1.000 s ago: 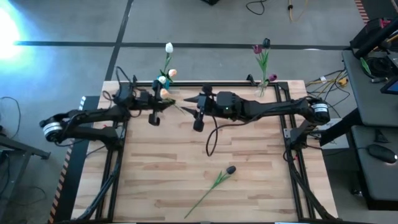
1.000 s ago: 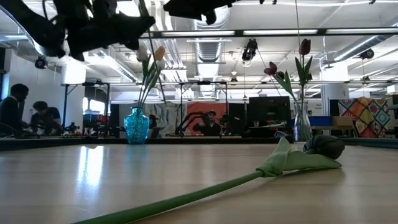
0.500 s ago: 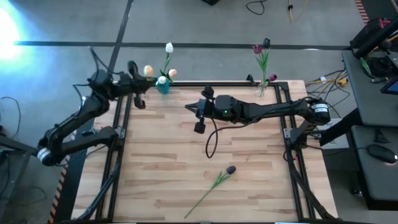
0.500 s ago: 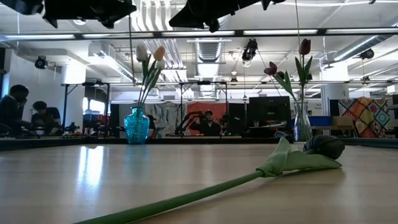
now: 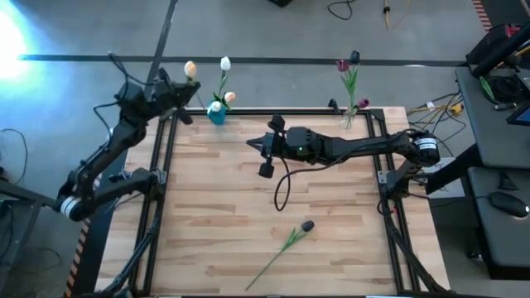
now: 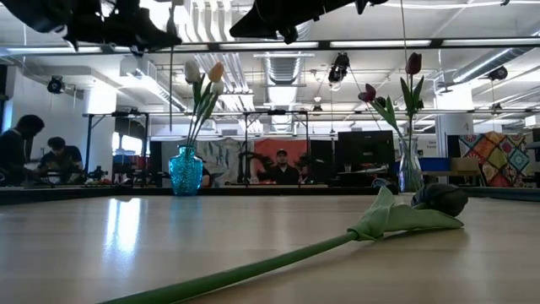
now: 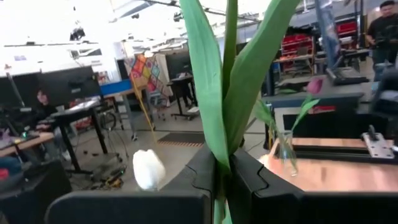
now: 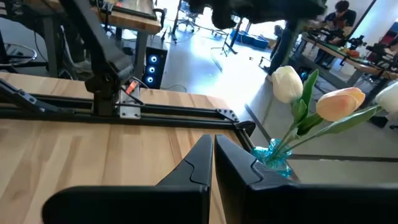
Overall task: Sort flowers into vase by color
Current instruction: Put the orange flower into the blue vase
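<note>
Left claw (image 5: 175, 97) is clenched on a peach tulip (image 5: 190, 69) and has swung to the upper left, near the blue vase (image 5: 216, 115). Right claw (image 5: 252, 143) just released, now closed empty mid-surface; a dark tulip (image 5: 307, 225) waits lower center.

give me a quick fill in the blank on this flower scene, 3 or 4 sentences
1. The left hand is shut on a tulip's ____.
2. The blue vase stands at the table's far ____ corner.
3. The dark tulip lies flat on the ____.
4. The right hand is shut and holds ____.

Missing words: stem; left; table; nothing
</note>
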You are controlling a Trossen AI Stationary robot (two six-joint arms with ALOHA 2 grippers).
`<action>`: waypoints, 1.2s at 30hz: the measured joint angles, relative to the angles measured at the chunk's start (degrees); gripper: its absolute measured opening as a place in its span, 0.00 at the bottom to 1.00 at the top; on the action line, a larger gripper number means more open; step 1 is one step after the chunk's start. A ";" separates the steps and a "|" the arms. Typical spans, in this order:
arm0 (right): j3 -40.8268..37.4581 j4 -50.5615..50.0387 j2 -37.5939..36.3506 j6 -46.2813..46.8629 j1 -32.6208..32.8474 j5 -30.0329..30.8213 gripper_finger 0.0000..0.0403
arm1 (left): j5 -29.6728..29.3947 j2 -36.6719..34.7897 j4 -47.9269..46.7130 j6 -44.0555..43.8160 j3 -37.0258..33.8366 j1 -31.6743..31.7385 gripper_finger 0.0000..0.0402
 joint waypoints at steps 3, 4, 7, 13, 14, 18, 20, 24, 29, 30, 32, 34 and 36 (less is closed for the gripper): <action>0.00 -0.01 0.00 0.00 0.09 -0.04 0.03 | -0.01 4.63 4.07 -0.64 0.00 0.61 0.00; 0.00 -0.04 0.00 -0.02 0.11 -0.04 0.03 | -0.01 5.99 5.60 -1.03 0.00 0.77 0.00; -0.02 -0.23 0.00 0.00 0.22 -0.08 0.03 | 0.03 8.97 10.04 -1.69 0.00 1.30 0.00; -0.02 -0.30 0.00 -0.06 0.22 -0.06 0.03 | 0.06 12.79 14.46 -2.74 0.00 2.40 0.00; -0.02 -0.30 0.00 -0.08 0.22 -0.06 0.03 | 0.08 13.44 15.09 -3.19 0.00 2.56 0.00; -0.02 -0.30 0.00 -0.07 0.22 -0.06 0.03 | 0.08 15.79 16.63 -3.89 0.00 2.84 0.00; -0.02 -0.30 0.00 -0.04 0.22 -0.06 0.03 | 0.09 16.83 17.60 -3.93 0.00 2.81 0.00; -0.02 -0.30 0.00 -0.04 0.22 -0.06 0.03 | 0.12 19.11 18.46 -4.08 0.00 2.81 0.00; -0.02 -0.30 0.00 -0.02 0.22 -0.04 0.03 | 0.16 21.82 19.16 -4.30 0.00 2.84 0.00; -0.02 -0.30 0.00 -0.02 0.22 -0.06 0.03 | 0.16 22.39 19.40 -4.28 0.00 2.84 0.00; -0.02 -0.30 0.00 -0.02 0.22 -0.05 0.03 | 0.16 23.54 19.53 -4.28 0.00 2.84 0.00; -0.02 -0.30 0.00 -0.02 0.22 -0.06 0.03 | 0.20 24.61 19.49 -4.05 0.00 2.84 0.00; -0.02 -0.31 0.00 -0.01 0.22 -0.05 0.03 | 0.78 25.47 19.51 -3.97 0.00 2.84 0.01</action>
